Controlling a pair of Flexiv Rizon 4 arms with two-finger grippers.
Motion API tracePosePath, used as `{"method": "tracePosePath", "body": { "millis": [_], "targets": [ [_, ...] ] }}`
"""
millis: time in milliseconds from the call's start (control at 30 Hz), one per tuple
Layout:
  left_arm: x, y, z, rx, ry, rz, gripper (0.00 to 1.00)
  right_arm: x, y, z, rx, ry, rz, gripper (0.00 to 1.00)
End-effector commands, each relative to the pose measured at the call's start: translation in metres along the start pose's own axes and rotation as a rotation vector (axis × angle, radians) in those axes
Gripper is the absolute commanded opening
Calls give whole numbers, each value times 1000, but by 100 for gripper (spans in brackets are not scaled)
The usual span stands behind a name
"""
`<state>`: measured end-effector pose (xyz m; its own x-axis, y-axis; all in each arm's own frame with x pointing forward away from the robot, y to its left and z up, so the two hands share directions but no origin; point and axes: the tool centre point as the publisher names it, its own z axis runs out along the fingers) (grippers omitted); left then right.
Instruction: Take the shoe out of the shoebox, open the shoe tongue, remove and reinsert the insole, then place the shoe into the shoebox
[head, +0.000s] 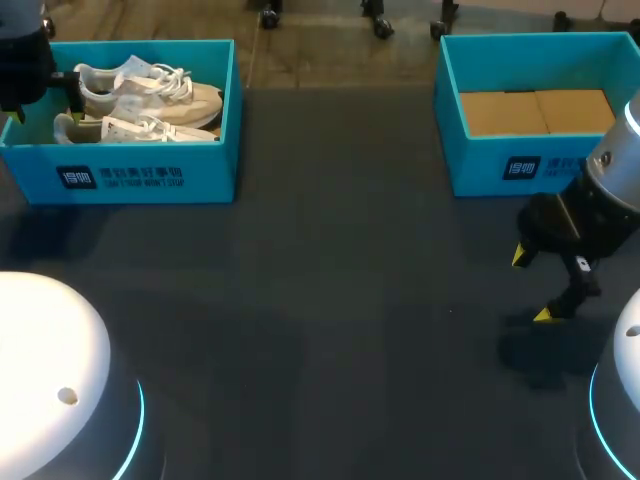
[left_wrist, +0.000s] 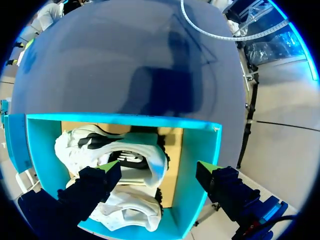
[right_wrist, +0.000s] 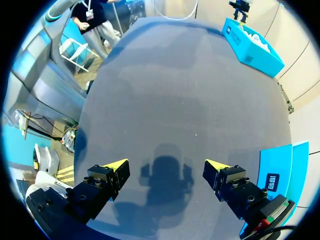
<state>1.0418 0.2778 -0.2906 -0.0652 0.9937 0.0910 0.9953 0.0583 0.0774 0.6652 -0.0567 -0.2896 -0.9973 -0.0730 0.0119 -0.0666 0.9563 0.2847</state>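
Step in hand: by my judgement, taking a shoe out of the shoebox (head: 140, 178); nothing is lifted yet.
Shoes: two pale lace-up shoes lie side by side inside the shoebox, one (head: 150, 90) toward the far wall, the other (head: 130, 130) toward the near wall.
Left jaws: spread and pinching nothing, above the box. In the left wrist view one fingertip (left_wrist: 109, 167) is over the shoes and the other (left_wrist: 206, 169) is over the box's side wall.
Right jaws: spread and empty above the bare tabletop (head: 330, 300), near a second box (head: 500, 168) lined with brown cardboard.
Doing it well: bring both tips inside the walls, straddle one shoe's collar or side rather than its laces, close firmly and lift straight up.
Risk: a tip could catch the wall or drag the neighbouring shoe.
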Motion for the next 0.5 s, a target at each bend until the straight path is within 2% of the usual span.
{"method": "tracePosePath", "body": {
  "millis": [33,500],
  "targets": [
    [1,13,7,31,-2,8,100,0,0,1,2,-1,0,100],
    [0,20,31,56,-11,43,100,0,0,1,2,-1,0,100]
  ]
}}
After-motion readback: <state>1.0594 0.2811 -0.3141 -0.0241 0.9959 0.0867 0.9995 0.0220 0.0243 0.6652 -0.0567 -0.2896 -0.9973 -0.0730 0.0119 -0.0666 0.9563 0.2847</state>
